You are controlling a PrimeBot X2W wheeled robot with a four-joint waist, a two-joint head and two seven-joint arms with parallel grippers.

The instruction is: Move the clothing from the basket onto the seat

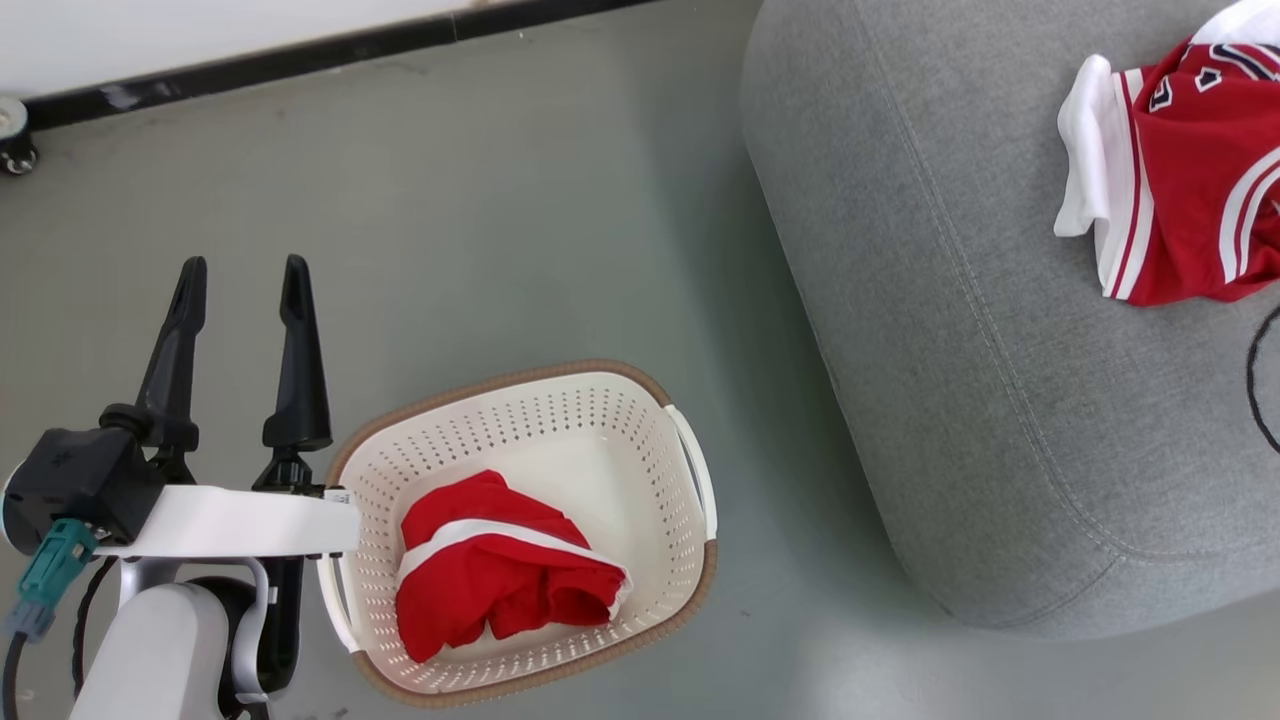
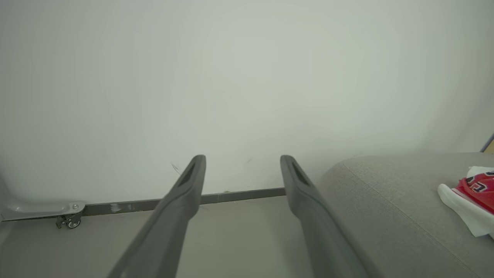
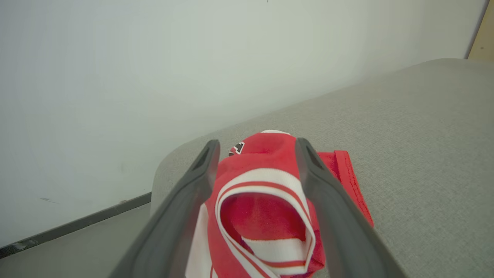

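A red garment with a white stripe (image 1: 500,580) lies crumpled in the cream basket (image 1: 640,440) on the floor. My left gripper (image 1: 243,265) hangs open just left of the basket, above the floor, its fingers (image 2: 185,193) holding nothing. The big grey seat (image 1: 950,300) fills the right side. On it lies the other red and white garment with dark lettering (image 1: 1180,170), at the far right. In the right wrist view my right gripper (image 3: 257,143) stands open over that garment (image 3: 262,208), which is bunched between the spread fingers and rests on the seat (image 3: 424,135).
A white wall with a dark baseboard (image 1: 300,55) runs along the back. A caster wheel (image 1: 15,135) stands at the far left by the wall. A thin dark cable (image 1: 1255,380) curves over the seat's right edge. Grey floor (image 1: 550,200) separates basket and seat.
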